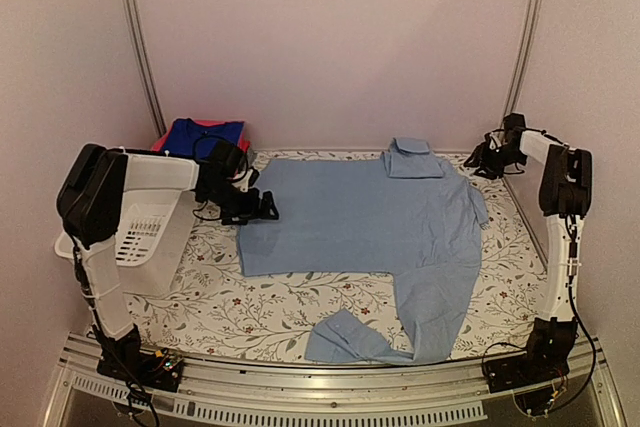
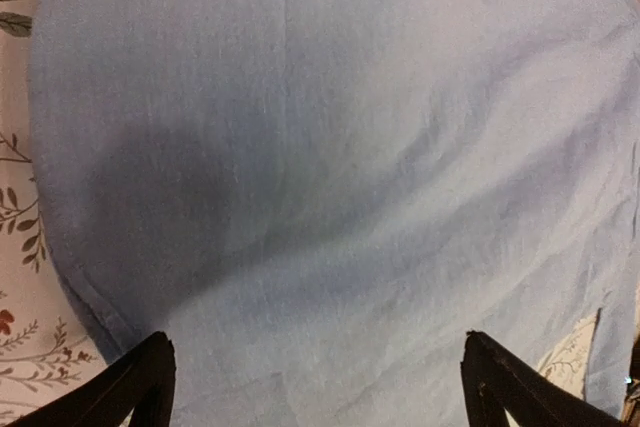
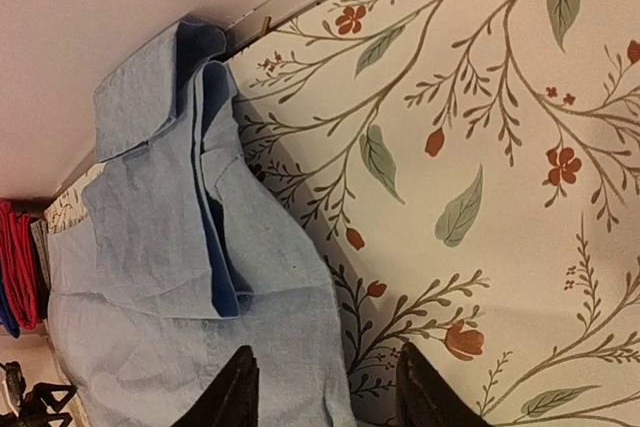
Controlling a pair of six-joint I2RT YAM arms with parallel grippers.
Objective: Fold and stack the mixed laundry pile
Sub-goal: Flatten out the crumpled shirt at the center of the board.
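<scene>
Here, a white basket sits at left under the left arm; folded garments, blue on red, lie upper left; the shirt lies spread across the centre; left gripper hangs at its left edge, spread wide; right gripper, upper right, partly spread, empty.

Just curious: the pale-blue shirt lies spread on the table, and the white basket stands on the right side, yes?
No, the white basket stands on the left side, as the top view shows. The pale-blue shirt does lie spread on the table.
</scene>
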